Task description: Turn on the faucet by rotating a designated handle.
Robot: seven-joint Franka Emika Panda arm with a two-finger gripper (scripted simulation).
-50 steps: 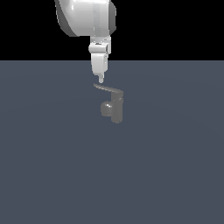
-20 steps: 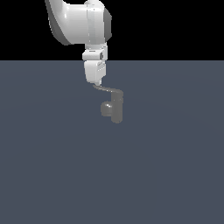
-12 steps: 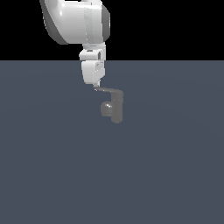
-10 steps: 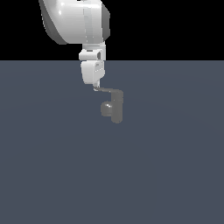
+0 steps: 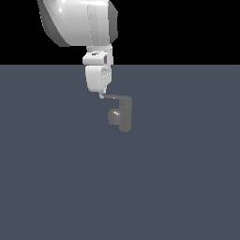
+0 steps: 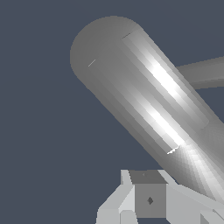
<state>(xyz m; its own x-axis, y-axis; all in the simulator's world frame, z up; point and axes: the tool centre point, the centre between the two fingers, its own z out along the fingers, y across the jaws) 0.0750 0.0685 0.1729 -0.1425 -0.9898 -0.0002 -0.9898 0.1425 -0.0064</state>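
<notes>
One view: fingers (image 5: 101, 95) at handle (image 5: 112, 97).

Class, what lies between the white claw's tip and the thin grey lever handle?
Nothing: in the exterior view the claw tip appears to meet the handle end, no gap visible.

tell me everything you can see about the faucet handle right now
The handle is a thin, flat, dull grey lever that looks metallic. It juts sideways from the top of the faucet, an upright cylinder, pointing toward the exterior view's left and lying roughly level. The gripper tip sits right at its free end, apparently touching it. In the wrist view it looks like a large shiny grey bar.
</notes>
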